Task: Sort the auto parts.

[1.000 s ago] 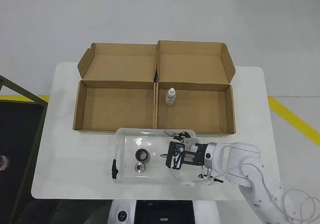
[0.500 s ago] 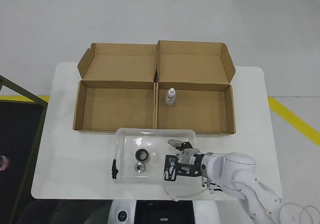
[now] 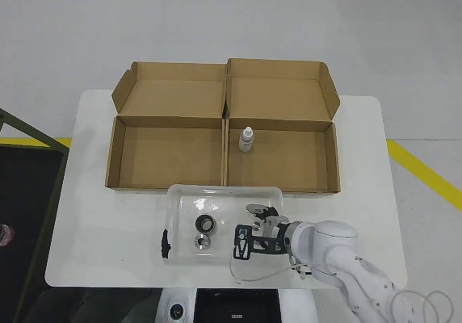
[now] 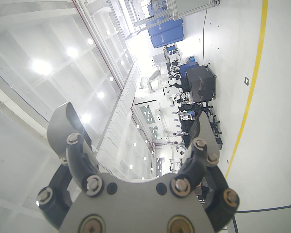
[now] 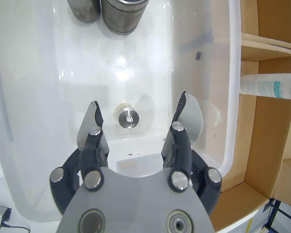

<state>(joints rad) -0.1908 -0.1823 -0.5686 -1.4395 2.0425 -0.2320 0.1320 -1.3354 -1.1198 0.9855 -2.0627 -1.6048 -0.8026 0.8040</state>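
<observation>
On the white worktop [image 3: 94,234], two open brown cardboard boxes [image 3: 166,153] sit just beside a clear plastic tray [image 5: 230,73]. The right gripper [image 5: 139,103] has its fingers wide, flanking a small upright steel stud [image 5: 127,118] in the tray. Closing off-centre would likely tip or flick the stud. The left gripper [image 4: 133,116] also has wide fingers, holding nothing. The teal label on the white bottle [image 5: 267,87] is too small to read.

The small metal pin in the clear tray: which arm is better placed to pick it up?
Right, most likely. The right pincer hangs open just above the pin, inside the tray. The left pincer is open too, but it points out across the room, away from the table.
</observation>
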